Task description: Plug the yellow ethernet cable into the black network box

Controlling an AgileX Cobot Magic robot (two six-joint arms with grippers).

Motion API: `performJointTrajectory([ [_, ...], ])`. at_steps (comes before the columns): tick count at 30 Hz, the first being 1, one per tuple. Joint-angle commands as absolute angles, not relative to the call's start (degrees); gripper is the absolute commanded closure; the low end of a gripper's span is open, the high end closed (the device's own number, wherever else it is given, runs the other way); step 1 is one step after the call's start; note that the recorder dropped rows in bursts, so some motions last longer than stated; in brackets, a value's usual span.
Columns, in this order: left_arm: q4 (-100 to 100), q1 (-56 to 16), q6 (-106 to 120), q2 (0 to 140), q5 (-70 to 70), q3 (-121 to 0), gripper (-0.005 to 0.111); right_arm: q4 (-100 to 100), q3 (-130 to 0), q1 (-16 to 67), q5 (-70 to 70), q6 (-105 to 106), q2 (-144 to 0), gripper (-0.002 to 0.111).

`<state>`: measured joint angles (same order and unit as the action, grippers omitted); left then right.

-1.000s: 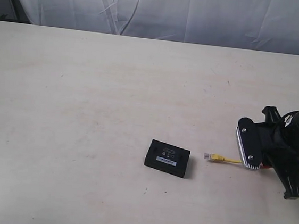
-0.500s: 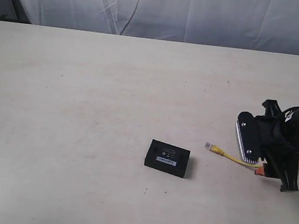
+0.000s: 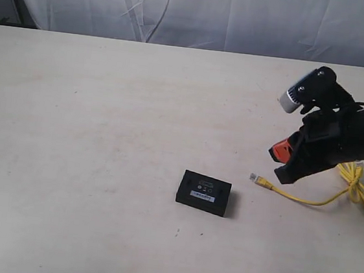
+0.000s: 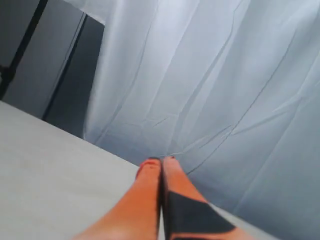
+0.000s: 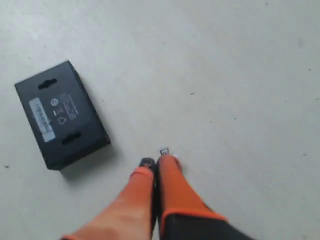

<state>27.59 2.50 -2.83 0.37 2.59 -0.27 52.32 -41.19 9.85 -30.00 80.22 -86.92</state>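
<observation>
The right gripper, fingers together, hung near the yellow ethernet cable, which lay right of the black network box. The left gripper was closed too.

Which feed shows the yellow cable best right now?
The exterior view: nearly the whole cable lies on the table, plug end toward the box, knotted bundle by the right arm. The right wrist view shows only the plug tip past the right gripper; the left wrist view shows none.

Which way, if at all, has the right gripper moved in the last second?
Yes: the right gripper rose, up the exterior view from the black network box's level.
</observation>
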Motion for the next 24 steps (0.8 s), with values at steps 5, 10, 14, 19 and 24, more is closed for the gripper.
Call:
performJointTrajectory([
  [5,34.3,2.1,-2.6,0.0,-7.9,-12.3,0.107,62.6,-41.4,9.8,-28.4,78.4,-86.3,0.109],
  [10,31.2,2.1,5.9,11.1,-22.2,-22.1,0.107,59.6,-44.9,9.8,-34.8,75.4,-86.9,0.109],
  [14,32.2,2.1,17.4,27.2,-37.4,-29.2,0.107,48.1,-47.6,9.8,-37.3,65.5,-87.0,0.109],
  [19,36.2,2.1,28.4,44.4,-48.5,-36.7,0.107,40.2,-48.4,9.8,-37.9,57.9,-87.0,0.109],
  [24,42.1,1.8,33.6,54.2,-54.5,-41.1,0.107,40.2,-48.4,9.8,-38.8,57.9,-87.0,0.109],
])
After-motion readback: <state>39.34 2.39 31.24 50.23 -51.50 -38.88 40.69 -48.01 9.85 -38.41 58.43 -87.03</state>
